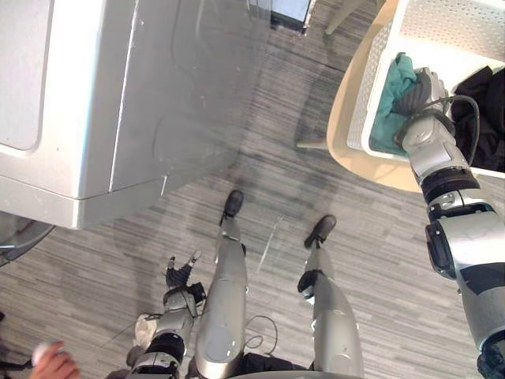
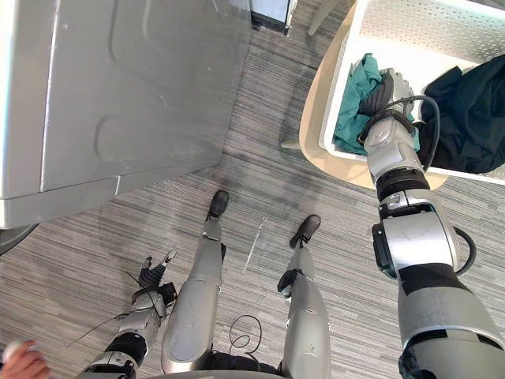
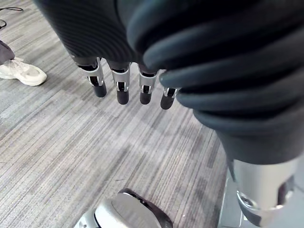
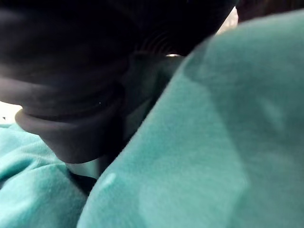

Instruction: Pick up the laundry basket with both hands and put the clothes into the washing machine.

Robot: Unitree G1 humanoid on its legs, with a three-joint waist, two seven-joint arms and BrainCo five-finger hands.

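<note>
Fingers of right hand (image 2: 384, 91) pressed into teal cloth (image 2: 351, 110), grip impossible to tell.
Left hand (image 3: 122, 88) hangs slack, empty; bunch plenty of cloth before lifting from the basket (image 2: 410, 31).

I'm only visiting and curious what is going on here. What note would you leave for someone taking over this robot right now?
Left hand: open, fingers straight, hanging low over the floor, holding nothing.
Right hand: inside the white perforated plastic laundry basket, pressed against the teal garment. Its grasp cannot be seen.
The basket sits on the beige chair, and a black garment also lies in it. The large grey washing machine stands to the robot's left.
Done: nothing lifted yet.
Left: lift the teal garment out of the basket with the right hand, load the clothes.
</note>
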